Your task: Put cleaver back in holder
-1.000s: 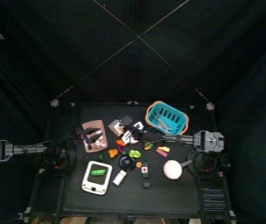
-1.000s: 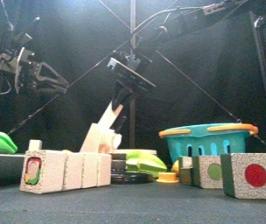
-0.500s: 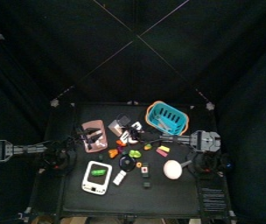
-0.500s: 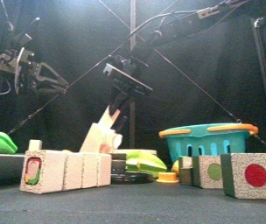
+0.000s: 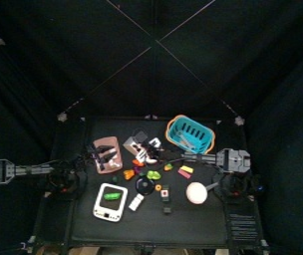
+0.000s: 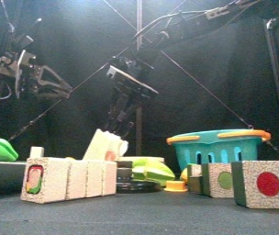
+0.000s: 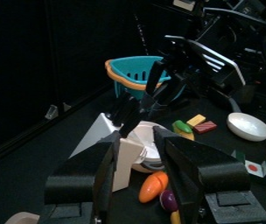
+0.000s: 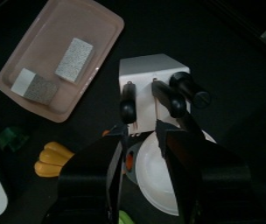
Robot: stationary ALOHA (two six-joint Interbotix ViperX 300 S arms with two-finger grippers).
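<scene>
The pale wooden holder [image 8: 153, 70] stands mid-table, also seen as holder [image 5: 144, 149] and holder [image 6: 106, 147]. Black handles stick up from its slots. The cleaver [image 8: 167, 98] sits in a slot with only its black handle showing. Just above it hangs my right gripper [image 8: 161, 162], its jaws spread wide on either side and touching nothing. In the front view the right gripper [image 6: 125, 92] hovers over the block. Off to the left side, away from the holder, my left gripper [image 7: 147, 188] rests open and empty.
A teal basket [image 5: 189, 128] stands behind and right of the holder. A pink tray [image 8: 59, 61] with two grey pieces lies on its left. A white bowl [image 7: 250, 129], a green and white board [image 5: 111, 200] and small toy foods surround it. Picture blocks [image 6: 69, 179] line the front edge.
The right gripper has opened and let go of the cleaver. Its pale blade, which stuck up above the holder, has dropped into the slot. The left arm has not moved.
</scene>
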